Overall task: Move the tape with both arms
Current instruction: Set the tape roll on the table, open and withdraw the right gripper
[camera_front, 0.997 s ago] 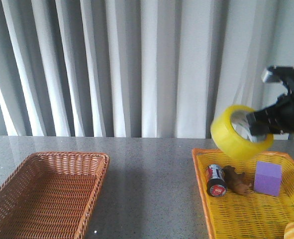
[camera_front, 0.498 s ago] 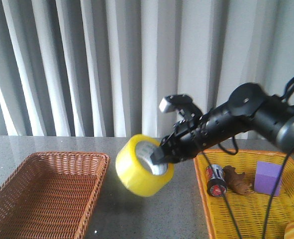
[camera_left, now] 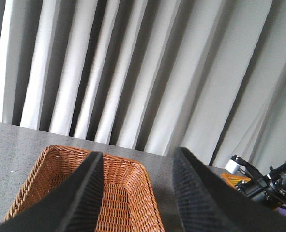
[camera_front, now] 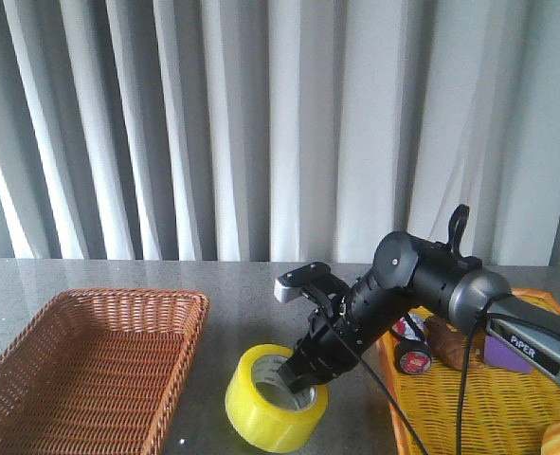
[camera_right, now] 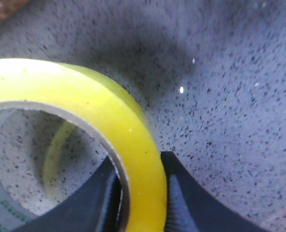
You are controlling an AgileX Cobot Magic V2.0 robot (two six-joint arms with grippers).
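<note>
Right gripper (camera_front: 303, 372) is clamped on the tape (camera_front: 276, 409), one finger inside the core and one outside the yellow wall, as the right wrist view shows w/ the wall pinched between the two black pads (camera_right: 174, 186). Tape sits low over the grey table (camera_front: 251, 294), between the brown wicker basket (camera_front: 90, 365) and the yellow basket (camera_front: 469, 417); from the front it looks down on the surface or very nearly, can't tell which for sure. It leans a bit, core opening facing up and toward the arm. Left gripper (camera_left: 135, 193) hangs apart w/ its fingers spread and nothing between them, looking out over the brown basket, so the step in hand reads as setting the roll down mid-table for the left arm to take. To do it well: get the roll fully seated before letting go, since a tilted roll on its edge could tip or roll off toward either basket. Open the fingers only enough to clear the wall, then lift straight up so the inner finger doesn't drag the core. Leave the roll flat, hole up, w/ room round the rim on the left side for the other arm to come in.
</note>
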